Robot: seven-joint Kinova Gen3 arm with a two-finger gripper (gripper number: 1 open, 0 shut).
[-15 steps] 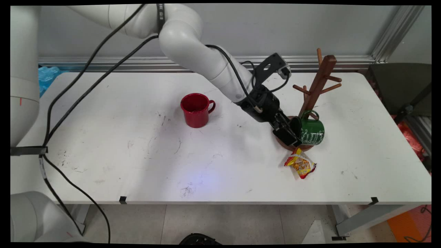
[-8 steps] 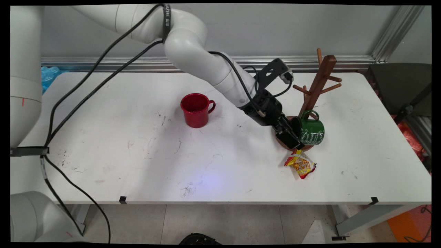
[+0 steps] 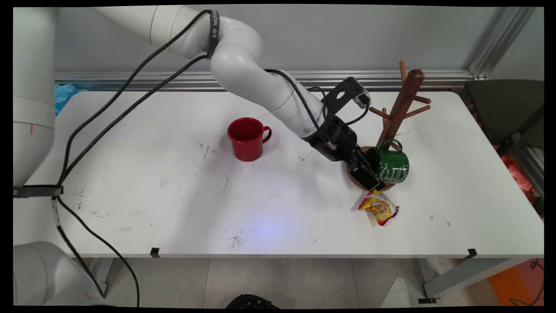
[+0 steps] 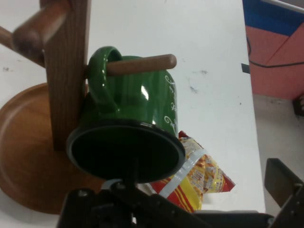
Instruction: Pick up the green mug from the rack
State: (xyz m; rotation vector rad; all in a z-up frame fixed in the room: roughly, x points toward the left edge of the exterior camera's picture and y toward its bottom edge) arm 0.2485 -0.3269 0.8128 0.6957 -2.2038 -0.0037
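My gripper (image 3: 368, 174) sits at the mouth of the green mug (image 3: 391, 166), which hangs by its handle on a low peg of the wooden mug tree (image 3: 397, 117) (its round base rests on the counter (image 3: 173, 195)). My 2 fingers stand apart, 1 at the rim. A snack packet (image 3: 378, 208) lies just beside the base; a red mug (image 3: 246, 139) stands well apart.

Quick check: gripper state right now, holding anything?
Gripper: open, holding nothing, its fingers at the rim of the green mug that hangs on the wooden rack.
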